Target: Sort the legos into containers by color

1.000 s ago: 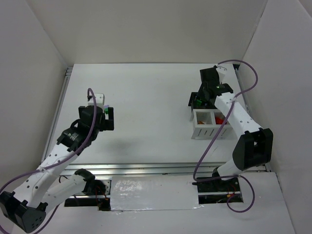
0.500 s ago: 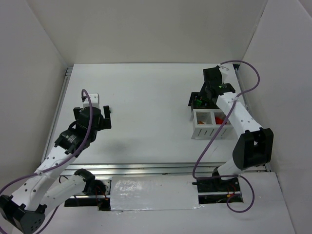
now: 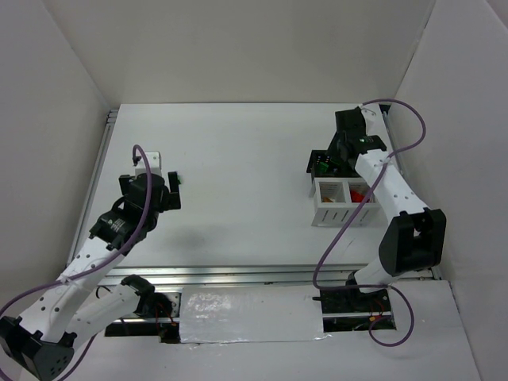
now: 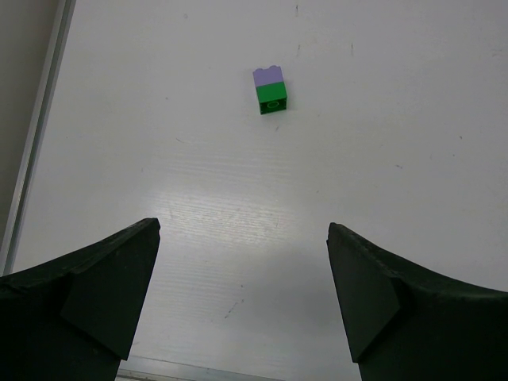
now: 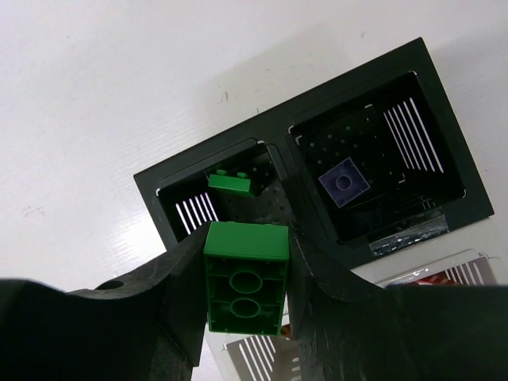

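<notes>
Green brick (image 5: 246, 242) is clamped in right gripper (image 5: 246, 290) over black bin (image 5: 279, 135); cells hold a green piece (image 5: 230, 182) and a lavender tile (image 5: 344, 182). Stacked brick (image 4: 270, 89) is noted beyond parted fingers (image 4: 103, 286) of left gripper (image 4: 242, 274).

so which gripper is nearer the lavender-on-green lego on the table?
Left. The left gripper hangs open just short of the lavender-on-green lego, which lies ahead of it. The right gripper is across the table, over the black bin, shut on a green lego.
</notes>
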Action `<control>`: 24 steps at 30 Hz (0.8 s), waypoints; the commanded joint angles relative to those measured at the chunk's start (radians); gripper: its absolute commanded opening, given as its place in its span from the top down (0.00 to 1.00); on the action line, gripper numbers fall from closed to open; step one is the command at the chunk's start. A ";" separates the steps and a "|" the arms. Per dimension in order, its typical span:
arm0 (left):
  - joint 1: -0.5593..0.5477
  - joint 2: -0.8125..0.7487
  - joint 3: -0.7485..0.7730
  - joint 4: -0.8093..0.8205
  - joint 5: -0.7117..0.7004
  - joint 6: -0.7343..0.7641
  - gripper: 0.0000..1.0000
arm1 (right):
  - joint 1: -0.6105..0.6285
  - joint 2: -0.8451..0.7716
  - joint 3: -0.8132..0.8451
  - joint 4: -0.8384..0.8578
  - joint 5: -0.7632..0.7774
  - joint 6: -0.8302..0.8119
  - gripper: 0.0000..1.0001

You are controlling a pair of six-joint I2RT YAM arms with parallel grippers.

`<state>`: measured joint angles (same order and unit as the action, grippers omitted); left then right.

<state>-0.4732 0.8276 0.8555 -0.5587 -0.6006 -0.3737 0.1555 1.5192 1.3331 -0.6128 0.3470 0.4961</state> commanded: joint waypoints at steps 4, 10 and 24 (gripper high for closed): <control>0.002 0.001 0.027 0.010 -0.024 -0.014 0.00 | -0.016 0.019 0.005 0.035 -0.013 -0.008 0.61; 0.004 -0.010 0.025 0.008 -0.036 -0.018 0.01 | -0.019 0.048 0.026 0.019 -0.009 -0.007 0.44; 0.145 0.237 0.146 -0.047 0.077 -0.296 0.01 | 0.065 -0.180 -0.032 0.061 -0.154 0.019 0.00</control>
<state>-0.3695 0.9695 0.9360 -0.6041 -0.5774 -0.5198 0.1688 1.4693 1.3083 -0.6056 0.2459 0.5091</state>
